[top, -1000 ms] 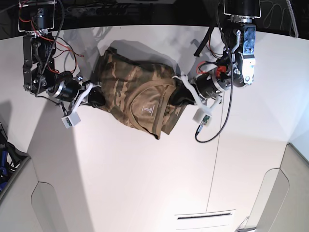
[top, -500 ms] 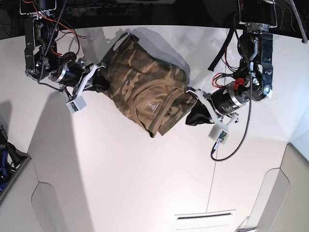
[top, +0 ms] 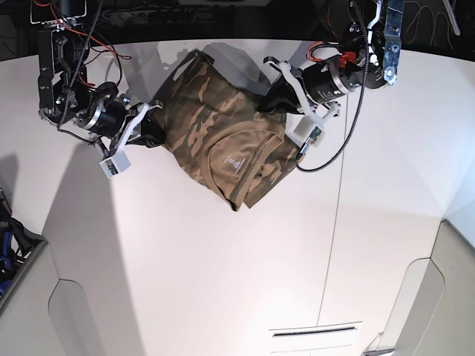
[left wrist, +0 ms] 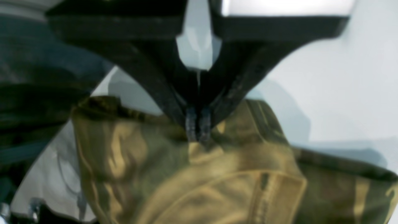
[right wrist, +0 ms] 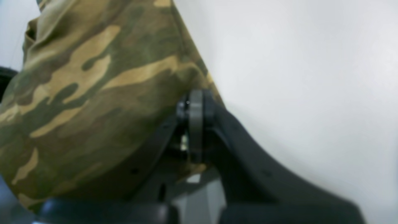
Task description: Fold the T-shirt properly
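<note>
The camouflage T-shirt lies bunched on the white table, its tan neck and printed label facing up. On the right of the base view, my left gripper is shut above the shirt. The left wrist view shows its fingertips shut, with the cloth beyond them. On the left of the base view, my right gripper is shut on the shirt's edge. In the right wrist view the camouflage cloth is clamped at my right gripper.
A black cable loops down from the left arm. The table's dark back edge lies just behind the shirt. A seam runs down the table, with a slot near the front. Dark clutter sits at the far left.
My left gripper has swung up and back toward the table's far edge, leaving the shirt's right side where it was. My right gripper has hardly moved. The shirt's shape has hardly changed.
</note>
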Tool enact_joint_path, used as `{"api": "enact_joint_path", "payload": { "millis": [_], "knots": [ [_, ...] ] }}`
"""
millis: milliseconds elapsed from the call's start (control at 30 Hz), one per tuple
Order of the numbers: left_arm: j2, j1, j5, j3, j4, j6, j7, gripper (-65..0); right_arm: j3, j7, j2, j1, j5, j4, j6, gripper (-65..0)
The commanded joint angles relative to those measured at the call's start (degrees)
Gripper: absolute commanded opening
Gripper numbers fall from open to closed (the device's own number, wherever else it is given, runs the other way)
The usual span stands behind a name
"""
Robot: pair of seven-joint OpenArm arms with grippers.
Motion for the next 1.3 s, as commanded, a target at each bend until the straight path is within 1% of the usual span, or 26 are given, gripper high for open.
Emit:
{"api": "enact_joint_path", "payload": {
  "millis": [0,67,200,367,467,567,667,767,933,1100,1267],
  "knots": [
    [0.3,-1.7,-0.8,-0.2,-0.8,-0.5,-1.3,-65.0,0.2,0.8,0.1,0.7,1.2,0.9,0.1,-65.0],
    [1.0,-4.5,0.2,-0.2,-4.4,-0.5,-1.3,-65.0,0.2,-0.7,-0.7,0.6,1.5,0.9,0.0,-65.0],
    [2.0,-10.7,1.8,-0.2,-11.8,-0.4,-1.4,-65.0,0.2,-3.6,-3.5,-0.4,1.6,0.9,0.0,-65.0],
    [2.1,-18.1,2.1,-0.2,-18.7,-0.3,-1.4,-65.0,0.2,-3.7,-7.6,-2.4,4.8,0.9,0.0,-65.0],
    [2.1,-21.0,2.4,-0.2,-20.6,-0.3,-1.2,-65.0,0.2,-3.7,-10.1,-3.1,4.3,0.9,0.2,-65.0],
    [1.8,-21.5,2.4,-0.2,-20.5,-0.3,-0.7,-65.0,0.2,-3.6,-11.1,-3.0,3.2,0.9,0.2,-65.0],
    [0.7,-21.3,2.2,-0.3,-20.5,-0.5,-0.8,-65.0,0.3,-3.7,-10.6,-3.0,2.8,1.0,0.2,-65.0],
    [-1.1,-21.0,0.2,-0.3,-19.8,-0.5,-0.7,-65.0,0.8,-4.0,-9.6,-3.1,1.9,1.2,0.2,-65.0],
    [-4.2,-17.6,-0.9,-0.3,-13.0,-0.5,-0.7,-65.0,3.8,-5.3,-6.5,-3.1,2.4,1.7,0.2,-65.0],
    [-6.3,-11.2,-0.9,-0.7,-2.5,-0.3,-0.5,-65.0,7.4,-8.7,-3.0,-3.3,7.7,4.2,0.5,-65.0],
    [-6.3,-2.4,-0.6,-4.6,5.6,-0.3,-0.1,-65.0,8.9,-13.1,0.6,-6.4,13.2,10.0,0.9,-65.0]
  ]
}}
